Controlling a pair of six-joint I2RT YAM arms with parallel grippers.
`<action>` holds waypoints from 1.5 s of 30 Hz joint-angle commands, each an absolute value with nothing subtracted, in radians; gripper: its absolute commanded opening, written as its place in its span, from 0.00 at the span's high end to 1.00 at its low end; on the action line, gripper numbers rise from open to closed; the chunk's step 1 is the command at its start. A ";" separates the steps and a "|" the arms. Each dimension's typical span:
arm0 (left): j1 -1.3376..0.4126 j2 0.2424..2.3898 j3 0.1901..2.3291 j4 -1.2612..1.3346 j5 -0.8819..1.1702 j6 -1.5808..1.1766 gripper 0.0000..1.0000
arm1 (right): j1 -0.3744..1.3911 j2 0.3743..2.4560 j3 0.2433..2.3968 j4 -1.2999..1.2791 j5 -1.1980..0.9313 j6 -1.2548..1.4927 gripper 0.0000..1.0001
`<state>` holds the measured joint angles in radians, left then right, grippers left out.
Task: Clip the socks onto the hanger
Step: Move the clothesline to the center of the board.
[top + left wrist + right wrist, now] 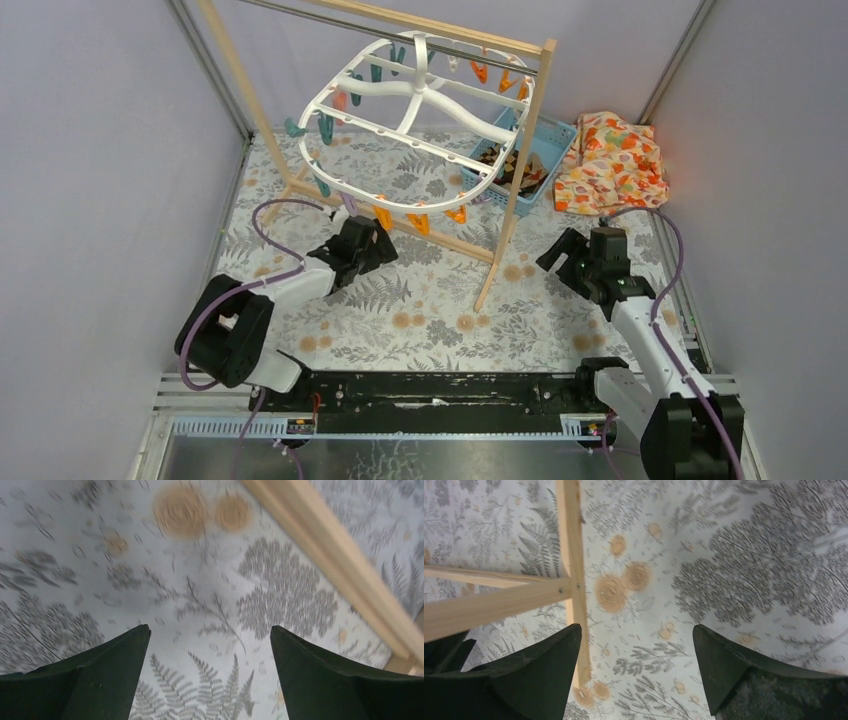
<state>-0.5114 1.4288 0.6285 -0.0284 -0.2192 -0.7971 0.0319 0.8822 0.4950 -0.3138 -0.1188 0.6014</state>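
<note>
Dark brown cloth with tan checks shows in the blue basket (560, 138) at the back of the desk (420, 310), just right of centre. These are the socks (512, 165), lying loose there, none yet on a peg. From above I cannot tell whether the magenta striped one is among them. The basket probably keeps them gathered in one spot. It sits just behind the right post of the wooden rack (497, 250), nearer the right arm than the left.

The hanger (420, 95), a white oval frame with cross spokes, hangs by its central hook from the rack's top rail, tilted with its near rim lower. Hung this way, its orange and teal pegs (420, 222) dangle free below the rim. The near ones look low enough, I judge, for an arm to reach from the front. An orange floral cloth (610, 160) lies crumpled just right of the basket and has no part in the job.

The left claw (378, 246) hovers low over the desk beneath the hanger's near rim, released and holding nothing. Its wrist view shows only fern print and a wooden bar of the rack beyond the spread fingers. The right claw (556, 256) is likewise spread and empty, just right of the rack's post and short of the basket. Both look poised for a first pickup.
</note>
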 commanded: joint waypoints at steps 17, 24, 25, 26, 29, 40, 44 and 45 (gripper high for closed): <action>-0.302 1.541 0.878 -0.189 -0.413 -0.759 0.01 | 0.261 1.610 1.131 -0.319 0.129 0.590 0.28; -0.301 1.485 0.870 -0.208 -0.427 -0.754 0.01 | 0.298 1.779 1.258 -0.361 0.152 0.600 0.43; -0.301 1.477 0.866 -0.208 -0.425 -0.756 0.01 | 0.301 1.794 1.256 -0.359 0.154 0.607 0.44; -0.302 1.469 0.859 -0.204 -0.420 -0.758 0.01 | 0.304 1.806 1.246 -0.354 0.153 0.611 0.44; -0.302 1.452 0.845 -0.203 -0.402 -0.762 0.01 | 0.305 1.819 1.189 -0.315 0.156 0.628 0.46; -0.302 1.417 0.810 -0.186 -0.383 -0.773 0.01 | 0.328 1.944 1.168 -0.247 0.149 0.619 0.67; -0.302 1.420 0.813 -0.190 -0.381 -0.773 0.01 | 0.359 2.002 1.241 -0.270 0.165 0.606 0.75; -0.302 1.420 0.814 -0.191 -0.384 -0.773 0.01 | 0.365 2.015 1.260 -0.276 0.164 0.603 0.77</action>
<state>-0.3012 1.4395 0.8192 -0.1921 -0.3729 -0.7685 0.3244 1.9182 1.2098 -0.2619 0.1383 0.6170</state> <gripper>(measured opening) 0.986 0.269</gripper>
